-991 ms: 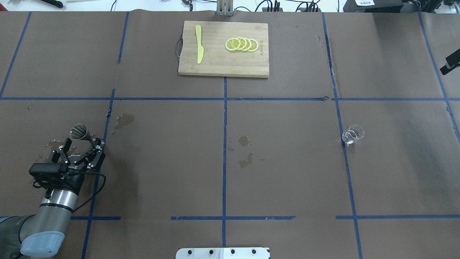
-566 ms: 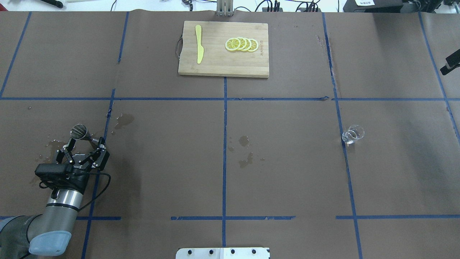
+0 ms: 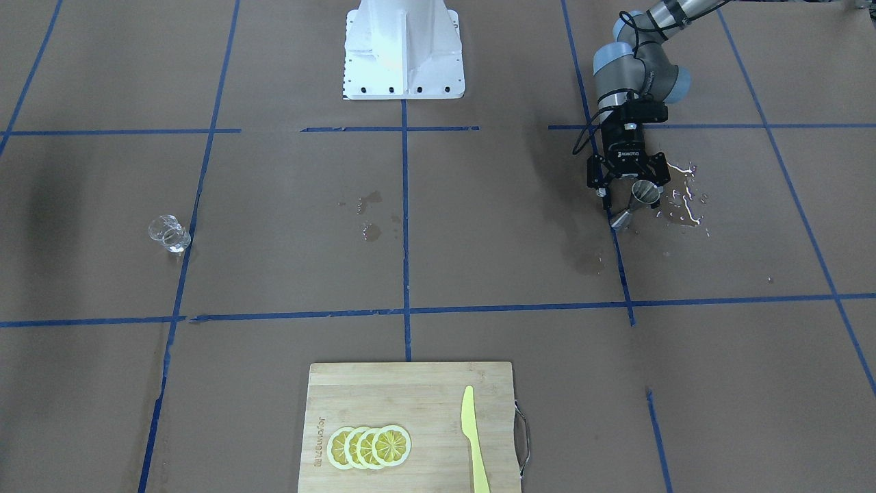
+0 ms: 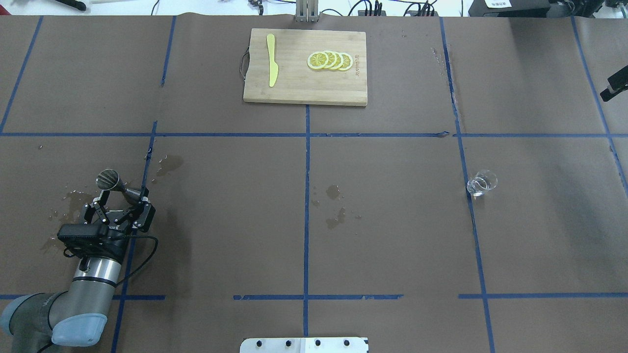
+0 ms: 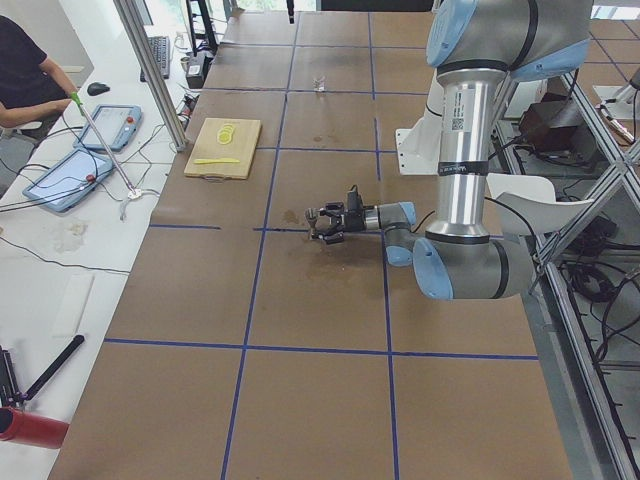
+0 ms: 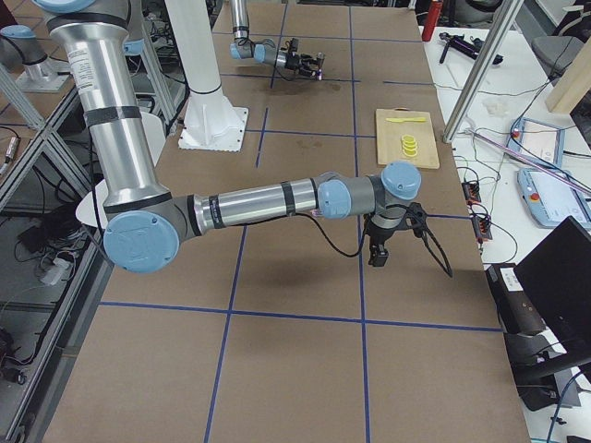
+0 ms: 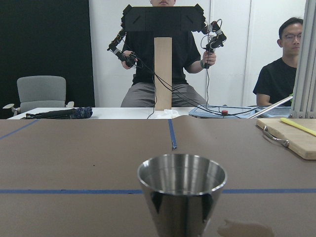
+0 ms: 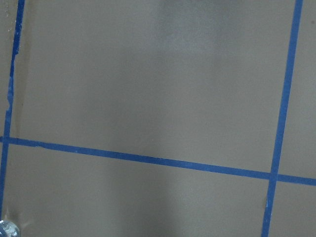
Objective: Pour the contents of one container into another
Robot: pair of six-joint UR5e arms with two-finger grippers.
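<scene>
We see the left gripper (image 4: 122, 196), jaws spread, flanking the lower cone of the upright jigger (image 4: 114, 182), seemingly without contact. The glass beaker (image 4: 481, 184) stands well apart, on a blue tape line (image 4: 475, 230). The right gripper (image 6: 377, 255) hangs above the table (image 6: 277, 360); whether its jaws are apart or together we cannot tell.

Wooden cutting board (image 4: 294, 86), 4 lemon slices (image 4: 329, 61), yellow knife (image 4: 272, 60), wet stains (image 4: 333, 192)

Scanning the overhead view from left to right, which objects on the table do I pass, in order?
First the silver jigger → yellow knife → lemon slices → clear glass beaker.
</scene>
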